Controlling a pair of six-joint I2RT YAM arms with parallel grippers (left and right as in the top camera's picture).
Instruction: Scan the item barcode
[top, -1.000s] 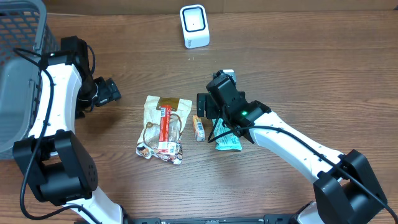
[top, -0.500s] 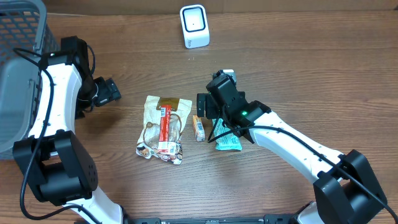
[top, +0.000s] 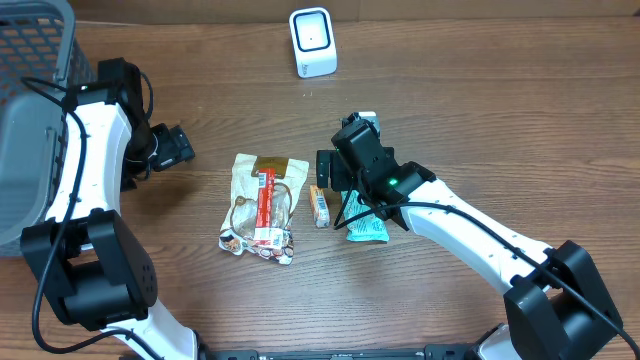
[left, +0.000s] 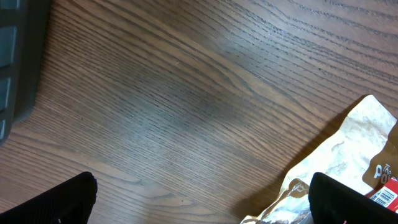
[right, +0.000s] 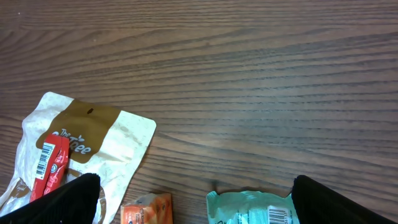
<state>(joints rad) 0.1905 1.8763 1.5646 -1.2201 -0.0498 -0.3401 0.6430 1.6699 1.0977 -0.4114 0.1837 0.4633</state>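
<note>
Teal packet (top: 368, 232) — no chg vs prev; left gripper (top: 181, 148), right gripper (top: 326, 172) wide, unmoved.

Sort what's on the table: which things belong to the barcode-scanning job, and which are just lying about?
Job: white scanner; items that could be scanned: beige pouch, red bar, orange packet, teal packet.
Lying about: grey basket, at least for now.
</note>
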